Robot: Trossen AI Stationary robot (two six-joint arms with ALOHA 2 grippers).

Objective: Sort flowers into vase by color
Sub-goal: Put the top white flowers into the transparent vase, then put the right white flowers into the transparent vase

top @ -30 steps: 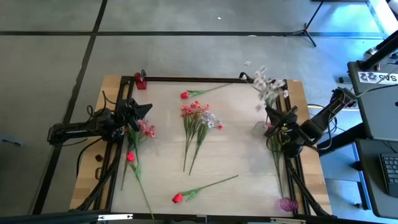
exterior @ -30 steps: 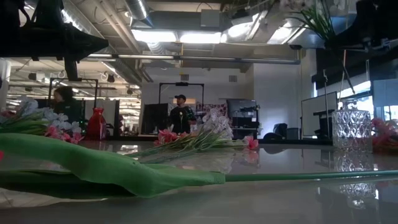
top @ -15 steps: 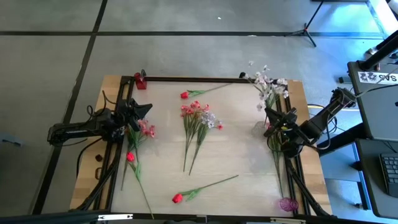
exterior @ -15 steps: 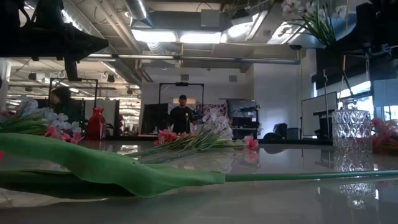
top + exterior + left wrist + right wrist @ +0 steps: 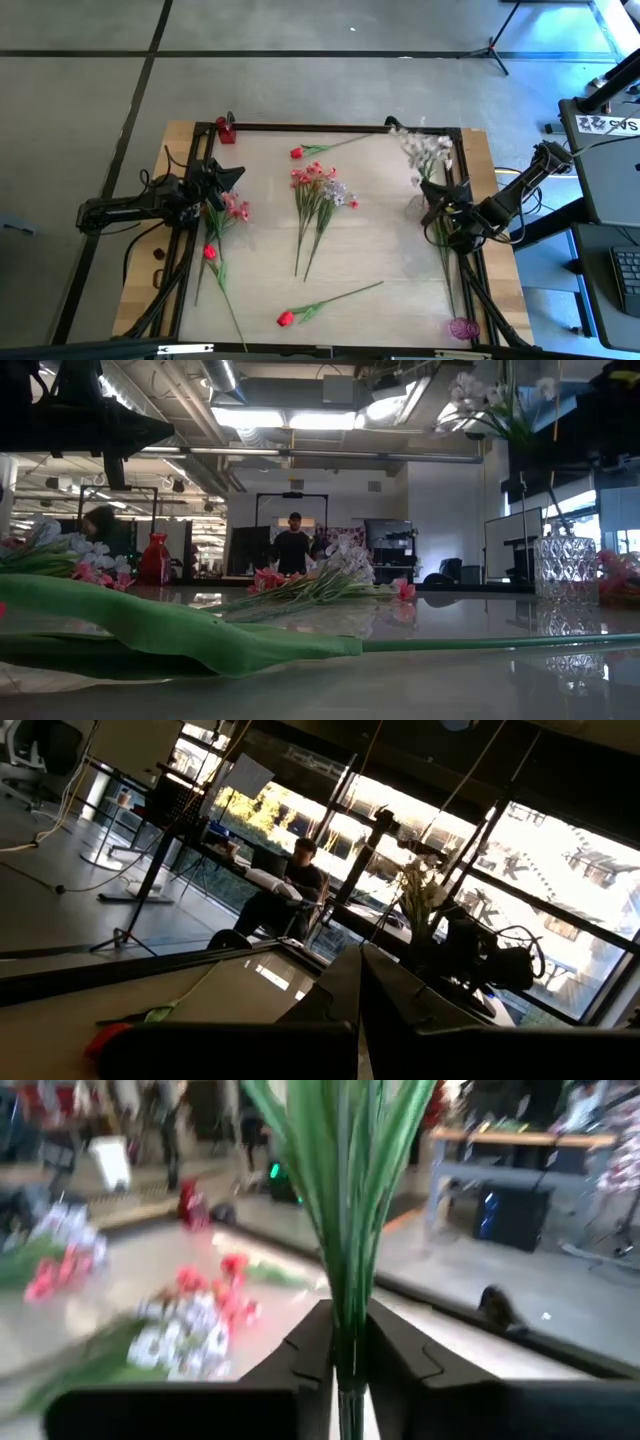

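Observation:
My right gripper (image 5: 437,197) (image 5: 347,1342) is at the table's right side, shut on a spray of small white blossoms (image 5: 424,150) (image 5: 488,395) that stands up above it. A clear glass vase (image 5: 417,208) (image 5: 565,567) stands just beside it. Loose flowers lie flat on the table: a pink and white bunch (image 5: 320,192) in the middle, a pink spray (image 5: 236,208) at the left, and red buds (image 5: 297,153) (image 5: 210,252) (image 5: 286,318). My left gripper (image 5: 232,177) (image 5: 358,1015) waits shut at the left rail. My right gripper pinches the white spray's green stem (image 5: 348,1320) between its two fingers, low on the stem below the long leaves. The fingers reach in about level and lie across the stem. The spray stands upright, blossoms on top, clear of the table. Its lower end is hidden.
A red vase (image 5: 226,130) stands at the far left corner and a purple one (image 5: 462,327) at the near right corner. Dark rails (image 5: 330,128) frame the table. More green stems (image 5: 445,255) lie along the right rail. People are in the room behind.
My right gripper has sunk a little and edged toward the clear vase, carrying the white spray. The blossoms have come lower in the low view and have swung nearer the vase in the high view.

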